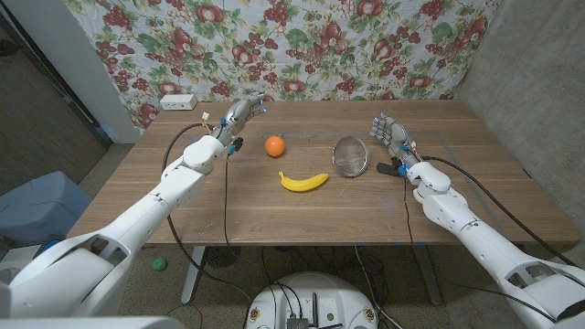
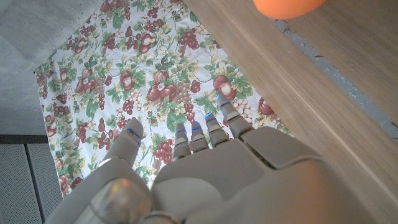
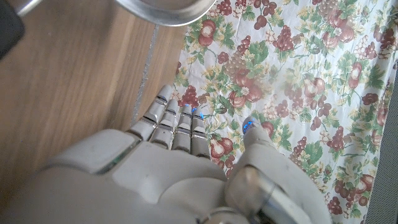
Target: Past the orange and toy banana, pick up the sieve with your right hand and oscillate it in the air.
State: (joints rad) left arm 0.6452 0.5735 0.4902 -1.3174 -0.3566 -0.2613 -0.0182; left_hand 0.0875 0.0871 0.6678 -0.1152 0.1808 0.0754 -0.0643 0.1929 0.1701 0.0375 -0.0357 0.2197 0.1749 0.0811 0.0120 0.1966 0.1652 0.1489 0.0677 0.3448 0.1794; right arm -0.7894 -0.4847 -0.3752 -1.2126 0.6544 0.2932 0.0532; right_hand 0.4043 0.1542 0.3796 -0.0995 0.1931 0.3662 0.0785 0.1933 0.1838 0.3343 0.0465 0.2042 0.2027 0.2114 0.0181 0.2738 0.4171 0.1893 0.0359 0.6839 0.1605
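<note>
Three items mid-table: orange (image 1: 274, 145), toy banana (image 1: 303, 182) just in front of it, sieve (image 1: 350, 155) to their right, lying on the wood with its handle toward the right hand (image 1: 388, 135). That hand stands just beside the sieve, fingers spread, holding nothing. Left hand (image 1: 239, 115) near the orange, fingers apart, also empty.

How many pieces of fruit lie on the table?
2: the orange near the left robot hand, and the toy banana in front of the sieve.
</note>
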